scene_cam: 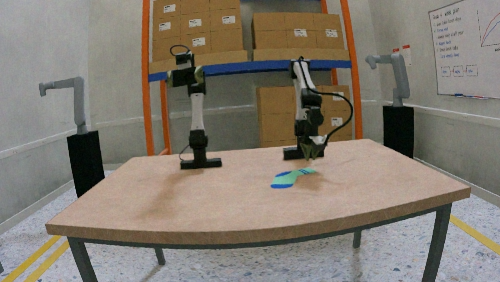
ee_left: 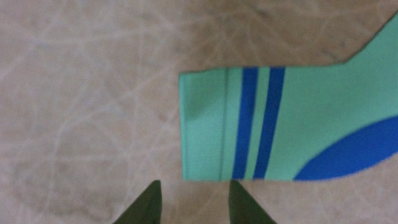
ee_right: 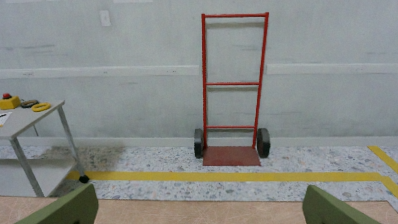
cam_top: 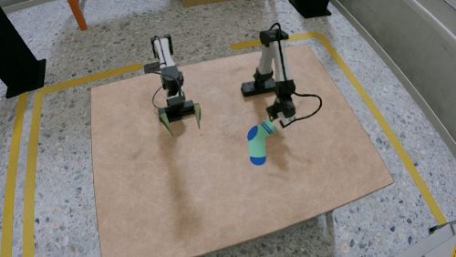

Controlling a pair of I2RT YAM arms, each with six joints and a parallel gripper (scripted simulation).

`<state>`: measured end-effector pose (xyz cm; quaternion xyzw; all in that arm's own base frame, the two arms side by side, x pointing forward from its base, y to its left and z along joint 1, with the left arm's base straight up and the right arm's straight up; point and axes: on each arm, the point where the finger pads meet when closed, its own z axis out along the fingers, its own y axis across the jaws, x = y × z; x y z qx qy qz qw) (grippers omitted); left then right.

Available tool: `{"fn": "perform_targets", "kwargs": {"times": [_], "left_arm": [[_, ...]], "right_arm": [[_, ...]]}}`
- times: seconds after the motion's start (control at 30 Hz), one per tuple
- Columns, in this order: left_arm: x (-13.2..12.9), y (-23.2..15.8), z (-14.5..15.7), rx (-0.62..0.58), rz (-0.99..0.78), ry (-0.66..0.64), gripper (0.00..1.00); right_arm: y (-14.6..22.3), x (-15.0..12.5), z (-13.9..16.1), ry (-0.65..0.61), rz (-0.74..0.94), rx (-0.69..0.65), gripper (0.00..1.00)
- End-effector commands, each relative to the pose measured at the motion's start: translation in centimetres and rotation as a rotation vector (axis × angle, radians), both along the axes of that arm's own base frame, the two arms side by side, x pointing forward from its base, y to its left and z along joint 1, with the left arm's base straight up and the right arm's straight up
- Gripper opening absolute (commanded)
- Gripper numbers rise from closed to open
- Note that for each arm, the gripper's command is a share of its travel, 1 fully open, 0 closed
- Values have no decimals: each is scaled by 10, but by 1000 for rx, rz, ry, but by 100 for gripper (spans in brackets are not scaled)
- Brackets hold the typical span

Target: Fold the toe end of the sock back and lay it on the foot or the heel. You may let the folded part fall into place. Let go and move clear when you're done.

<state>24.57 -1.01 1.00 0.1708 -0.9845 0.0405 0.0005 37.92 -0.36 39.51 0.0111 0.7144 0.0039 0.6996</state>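
The light green sock (cam_top: 258, 147) (scene_cam: 291, 180) (ee_left: 315, 105) lies flat and unfolded on the table. Its blue toe (cam_top: 258, 160) (scene_cam: 281, 186) points to the table's front. Its blue heel (cam_top: 253, 133) (ee_left: 355, 150) is at the bend, and its cuff has two blue stripes. My left gripper (cam_top: 277, 122) (scene_cam: 310, 157) (ee_left: 195, 190) is partly open and empty, low by the cuff end; in the left wrist view its tips show just beside the cuff's edge. The toe is outside that view. My right gripper (cam_top: 185, 131) (scene_cam: 185, 77) (ee_right: 199, 195) is wide open and empty, raised well away from the sock.
The brown table top (cam_top: 137, 182) (scene_cam: 150, 210) carries both arm bases at its back edge. A shelf rack with boxes (scene_cam: 300, 40) stands behind. The right wrist view faces a red hand truck (ee_right: 232, 84) beyond the table.
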Motion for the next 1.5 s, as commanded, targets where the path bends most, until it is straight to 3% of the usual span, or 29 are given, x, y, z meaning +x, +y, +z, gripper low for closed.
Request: {"fn": "perform_targets", "kwargs": {"times": [0.0, 0.1, 0.23, 0.47, 0.53, 1.0, 1.47], "left_arm": [[19, 1, -15, 9, 8, -74, 33], [19, 1, -28, 9, 10, -71, 33], [27, 1, -11, 7, 3, -85, 33], [26, 2, -10, 8, 5, -86, 33], [13, 2, -28, 8, 9, -40, 33], [19, 3, -30, 8, 14, -65, 33], [6, -8, -47, -32, -27, -28, 28]], "right_arm": [[-1, -5, 20, -55, -4, -4, 100], [-1, -5, 20, -55, -4, -4, 100], [-1, -5, 20, -55, -4, -4, 100], [-1, -5, 20, -55, -4, -4, 100], [-1, -5, 20, -55, -4, -4, 100], [-1, -5, 20, -55, -4, -4, 100], [-1, -5, 20, -55, -4, -4, 100]]}}
